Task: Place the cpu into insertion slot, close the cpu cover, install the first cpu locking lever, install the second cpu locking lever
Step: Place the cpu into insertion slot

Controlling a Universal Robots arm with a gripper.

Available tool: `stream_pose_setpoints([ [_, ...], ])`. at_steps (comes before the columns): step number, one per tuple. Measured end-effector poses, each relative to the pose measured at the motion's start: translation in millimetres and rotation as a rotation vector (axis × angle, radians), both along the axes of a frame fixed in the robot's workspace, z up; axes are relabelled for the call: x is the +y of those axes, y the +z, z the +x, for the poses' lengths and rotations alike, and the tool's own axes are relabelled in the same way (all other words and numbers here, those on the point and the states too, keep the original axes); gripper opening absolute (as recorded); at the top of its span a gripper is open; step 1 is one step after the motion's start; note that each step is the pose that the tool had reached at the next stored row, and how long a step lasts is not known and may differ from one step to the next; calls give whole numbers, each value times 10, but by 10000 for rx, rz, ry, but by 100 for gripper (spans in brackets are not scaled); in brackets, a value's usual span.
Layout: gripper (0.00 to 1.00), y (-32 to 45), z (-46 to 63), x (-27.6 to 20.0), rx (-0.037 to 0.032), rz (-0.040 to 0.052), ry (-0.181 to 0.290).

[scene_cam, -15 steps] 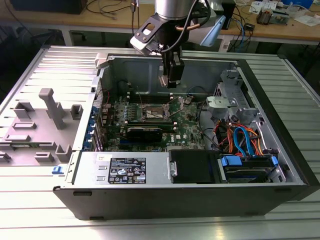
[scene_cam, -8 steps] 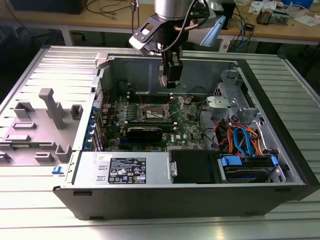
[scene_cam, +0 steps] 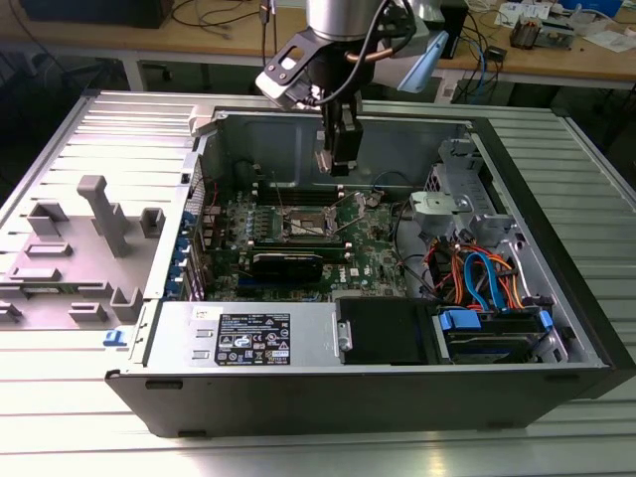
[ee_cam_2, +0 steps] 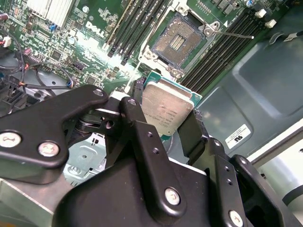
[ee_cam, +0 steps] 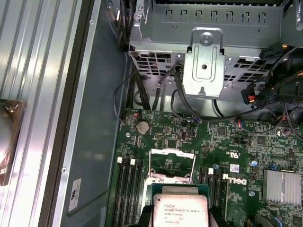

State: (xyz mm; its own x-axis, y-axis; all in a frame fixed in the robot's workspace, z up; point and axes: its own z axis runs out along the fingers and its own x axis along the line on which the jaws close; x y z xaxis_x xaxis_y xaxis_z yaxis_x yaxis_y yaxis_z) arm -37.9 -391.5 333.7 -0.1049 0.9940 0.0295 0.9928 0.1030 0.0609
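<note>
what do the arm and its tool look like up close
The arm ends in a silver-grey round wrist, with a black cable looping beside it and a light grey and black camera box mounted on it. The tool is matte black: flat linkage bars joined by silver screws, narrowing to two slim fingers.

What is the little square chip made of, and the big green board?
The cpu top looks like dull grey metal, with a soft sheen. The motherboard looks like glossy green laminate, maybe fibreglass; glare shines off it.
</note>
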Motion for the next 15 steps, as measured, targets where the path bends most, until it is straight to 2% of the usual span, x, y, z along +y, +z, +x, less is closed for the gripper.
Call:
stream_pose_setpoints([
  [5, 55, -9, -1, 0, 1, -1, -302],
  [15, 55, -17, -2, 0, 0, -1, -352],
])
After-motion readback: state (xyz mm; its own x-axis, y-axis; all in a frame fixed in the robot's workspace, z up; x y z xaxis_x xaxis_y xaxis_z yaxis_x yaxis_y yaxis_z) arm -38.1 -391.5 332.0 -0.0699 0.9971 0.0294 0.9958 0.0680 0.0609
